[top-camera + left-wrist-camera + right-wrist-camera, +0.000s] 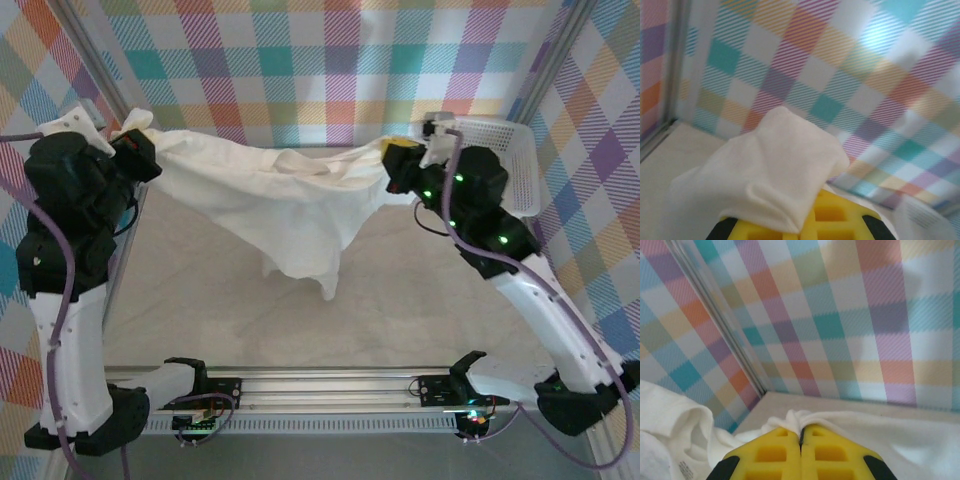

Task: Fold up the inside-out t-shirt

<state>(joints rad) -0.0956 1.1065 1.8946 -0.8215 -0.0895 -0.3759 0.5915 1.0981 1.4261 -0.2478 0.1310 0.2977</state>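
Note:
The inside-out t-shirt (pixel 280 200) is cream-white and hangs stretched between both arms above the table, its loose part drooping to a point near the middle. My left gripper (pixel 135 145) holds its left end; in the left wrist view the cloth (pixel 770 170) drapes over my yellow fingers (pixel 835 220) and hides their tips. At the right end my right gripper (pixel 400 160) is shut on a bunched edge. In the right wrist view the shirt (pixel 805 419) is pinched between the closed yellow fingers (pixel 772 452), and a small label (pixel 686 469) shows at lower left.
A white mesh basket (pixel 505 150) stands at the back right, just behind the right arm. Plaid walls enclose the table (pixel 200 290) on the back and both sides. A metal rail (pixel 330 385) runs along the near edge between the arm bases.

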